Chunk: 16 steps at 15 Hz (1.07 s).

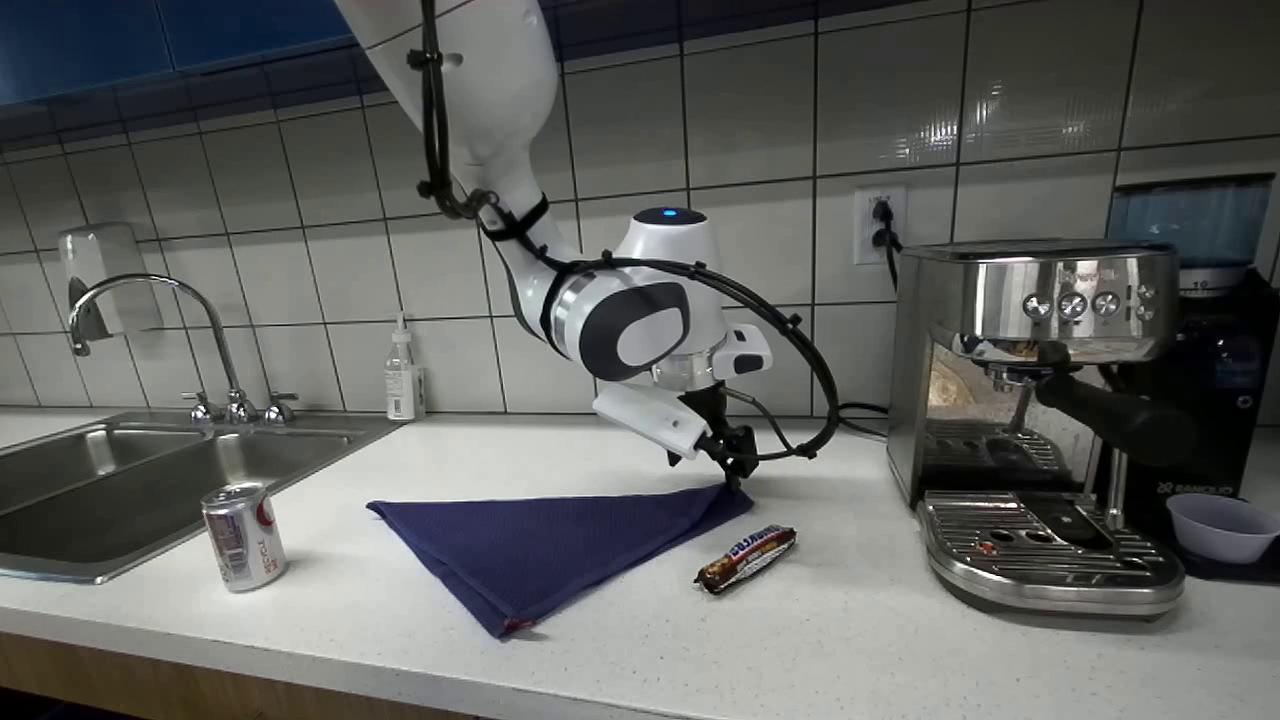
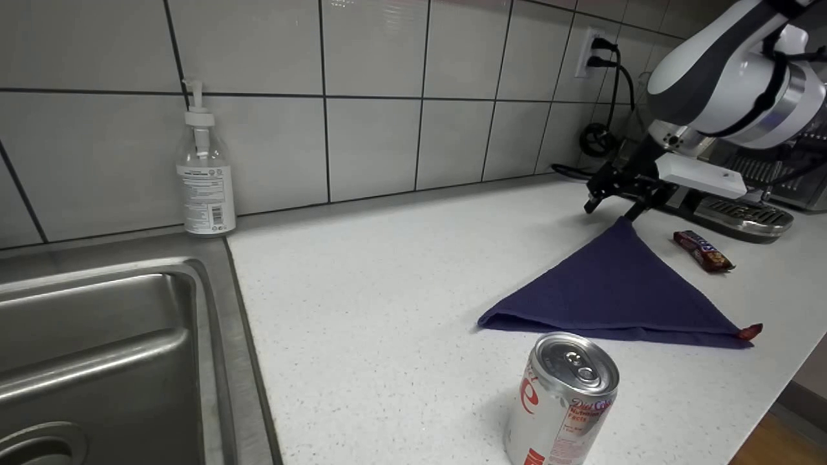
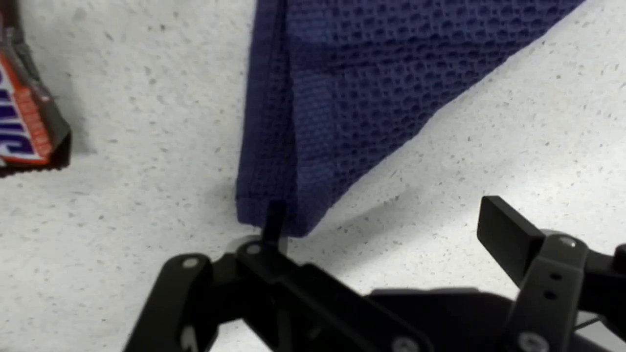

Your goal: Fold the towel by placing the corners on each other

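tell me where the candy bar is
In an exterior view, the bar lies right of centre, between the towel and coffee machine; the wrist view crops it at the left edge.

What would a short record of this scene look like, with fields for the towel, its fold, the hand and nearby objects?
towel: navy blue, folded into a rough triangle on the counter
fold: not flush at the corner beside the hand
hand: open, one finger at that corner, the other apart from the towel
chocolate bar: wrapped, beside the towel, not touching
can: upright on the counter, apart from the towel
coffee machine: on the counter, past the chocolate bar
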Each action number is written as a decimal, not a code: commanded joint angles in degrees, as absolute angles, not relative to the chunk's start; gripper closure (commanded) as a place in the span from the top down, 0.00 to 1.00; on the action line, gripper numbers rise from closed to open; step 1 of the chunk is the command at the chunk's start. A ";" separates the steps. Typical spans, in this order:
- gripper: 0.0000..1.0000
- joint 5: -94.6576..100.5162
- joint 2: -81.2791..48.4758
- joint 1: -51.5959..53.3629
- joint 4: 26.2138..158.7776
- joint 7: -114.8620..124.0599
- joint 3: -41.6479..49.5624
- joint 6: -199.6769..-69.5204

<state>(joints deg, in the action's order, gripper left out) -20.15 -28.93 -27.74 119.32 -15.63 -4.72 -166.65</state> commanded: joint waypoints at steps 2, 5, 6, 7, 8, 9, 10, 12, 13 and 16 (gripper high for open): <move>1.00 -18.56 -29.15 -26.72 118.66 -14.36 -3.18 -164.73; 0.75 -18.58 -29.27 -26.78 118.57 -14.39 -2.99 -164.46; 0.74 -18.59 -29.32 -26.82 118.54 -14.41 -2.94 -164.46; 0.65 -18.63 -29.31 -26.92 118.55 -14.53 -2.97 -164.52; 0.58 -18.67 -29.23 -27.02 118.62 -14.68 -3.01 -164.53; 0.49 -18.89 -28.99 -27.38 118.83 -15.12 -3.36 -164.62; 0.42 -18.98 -28.84 -27.53 118.98 -15.34 -3.53 -164.70; 0.27 -19.11 -28.62 -27.77 119.24 -15.71 -3.78 -164.92; 0.20 -19.11 -28.56 -27.81 119.31 -15.81 -3.83 -164.94; 0.00 -19.22 -28.13 -28.04 119.82 -16.31 -4.10 -165.44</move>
<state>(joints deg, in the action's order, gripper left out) -19.98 -29.36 -27.52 119.32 -15.73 -3.78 -166.13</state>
